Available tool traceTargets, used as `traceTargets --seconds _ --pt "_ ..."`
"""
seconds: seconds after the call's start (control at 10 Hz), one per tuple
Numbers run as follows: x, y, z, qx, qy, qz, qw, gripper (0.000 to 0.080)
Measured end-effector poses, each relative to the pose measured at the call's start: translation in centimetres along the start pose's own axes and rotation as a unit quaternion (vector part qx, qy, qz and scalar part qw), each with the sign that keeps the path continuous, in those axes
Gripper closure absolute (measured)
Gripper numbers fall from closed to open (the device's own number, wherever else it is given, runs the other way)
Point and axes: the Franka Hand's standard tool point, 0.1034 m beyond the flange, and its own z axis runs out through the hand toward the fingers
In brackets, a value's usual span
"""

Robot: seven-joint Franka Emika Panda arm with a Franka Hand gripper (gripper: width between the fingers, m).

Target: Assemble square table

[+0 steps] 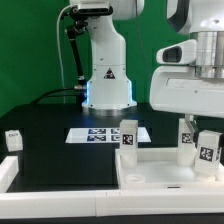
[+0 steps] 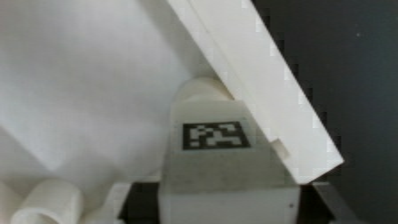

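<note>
My gripper (image 1: 205,70) is shut on one of the short white tagged legs at the exterior view's right. In the wrist view the tagged leg (image 2: 217,135) sits between my dark fingers (image 2: 146,200), with the gripper (image 2: 228,208) closed on it. Three short white tagged legs stand upright below: one (image 1: 128,137) near the middle, two (image 1: 188,135) (image 1: 208,148) at the right. Another small tagged white piece (image 1: 13,139) lies at the far left.
Plain white bars (image 1: 150,168) form a frame at the front right; one bar (image 2: 249,70) runs slantwise under the leg in the wrist view. The marker board (image 1: 103,134) lies before the robot base (image 1: 107,85). A rounded white part (image 2: 45,205) shows near my fingers.
</note>
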Motion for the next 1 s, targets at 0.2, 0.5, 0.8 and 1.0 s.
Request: traceTargets --seconds 0.2,0.5,0.8,1.0 --pt "0.03 0.20 0.16 0.004 -0.002 0.107 0.994 0.0506" --pt "-0.02 0.30 0.19 0.031 -0.035 0.373 0.927 0.0506" --pt "0.60 0.05 0.17 0.062 -0.053 0.497 0.864 0.0506" --pt "0.60 -0.05 0.17 0.063 -0.041 0.441 0.895 0.0391"
